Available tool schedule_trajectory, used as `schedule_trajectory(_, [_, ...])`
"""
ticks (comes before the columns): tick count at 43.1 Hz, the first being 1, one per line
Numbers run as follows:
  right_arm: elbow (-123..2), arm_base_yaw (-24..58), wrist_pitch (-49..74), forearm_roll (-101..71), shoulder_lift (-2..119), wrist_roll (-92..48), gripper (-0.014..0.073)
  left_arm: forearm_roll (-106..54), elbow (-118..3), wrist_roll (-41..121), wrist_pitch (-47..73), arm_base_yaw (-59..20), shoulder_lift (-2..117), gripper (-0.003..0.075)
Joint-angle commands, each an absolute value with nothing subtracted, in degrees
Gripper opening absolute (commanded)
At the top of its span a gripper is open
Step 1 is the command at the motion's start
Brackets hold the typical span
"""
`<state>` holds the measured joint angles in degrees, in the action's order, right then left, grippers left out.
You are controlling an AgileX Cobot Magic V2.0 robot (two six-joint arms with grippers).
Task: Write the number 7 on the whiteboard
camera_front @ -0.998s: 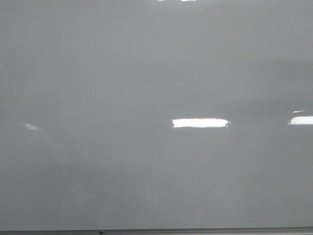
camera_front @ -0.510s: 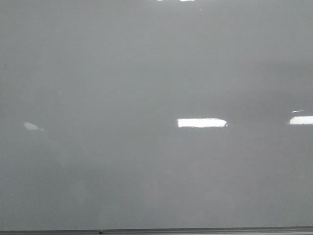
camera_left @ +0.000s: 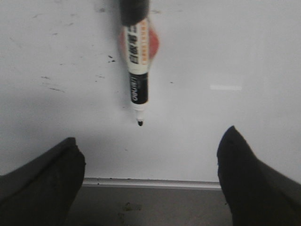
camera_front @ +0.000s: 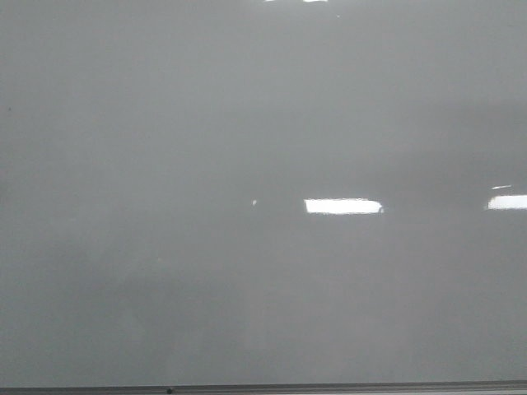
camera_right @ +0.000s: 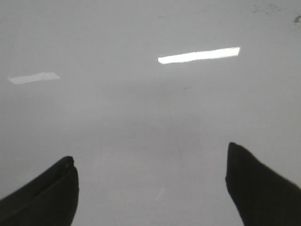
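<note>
Whiteboard [camera_front: 247, 107]: unmarked, number 7 not begun. Marker [camera_left: 137, 61]: uncapped, ahead of my left hand [camera_left: 148, 181], ungrasped. Both hands spread wide, empty; right hand [camera_right: 150, 186] likewise.

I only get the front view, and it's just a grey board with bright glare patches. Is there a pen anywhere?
Observer: Yes. The left wrist view shows a marker against the whiteboard, its black tip uncapped.
Operator: Is the robot holding it?
Observer: No. The left gripper is open, with nothing between its fingers; the marker's tip stops short of them.
Operator: And the other hand?
Observer: The right gripper is open too, empty, facing the board.
</note>
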<state>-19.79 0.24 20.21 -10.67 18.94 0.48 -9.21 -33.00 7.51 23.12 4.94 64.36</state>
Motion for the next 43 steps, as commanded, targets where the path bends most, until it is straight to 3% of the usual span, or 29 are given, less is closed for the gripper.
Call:
schedule_trajectory(1, [-21.9, 0.4, 15.5, -11.3, 19.8, 0.3, 0.0652, -9.9, -37.3, 7.0, 20.2, 7.2, 70.0, 0.0545])
schedule_trajectory(19, [-21.9, 0.4, 15.4, -11.3, 19.8, 0.3, 0.0652, -9.5, -39.5, 8.9, 6.4, 4.3, 80.5, 0.0545])
schedule_trajectory(30, [-21.9, 0.4, 15.4, -11.3, 19.8, 0.3, 0.0652, -9.5, -39.6, 8.9, 4.2, 4.3, 83.7, 0.0537])
schedule_trajectory(35, [-21.9, 0.4, 15.4, -11.3, 19.8, 0.3, 0.0652, -9.5, -39.6, 8.9, 2.7, 4.3, 83.7, 0.0440])
schedule_trajectory(43, [-21.9, 0.4, 15.4, -11.3, 19.8, 0.3, 0.0652, -9.5, -39.6, 8.9, -0.5, 4.3, 83.7, 0.0181])
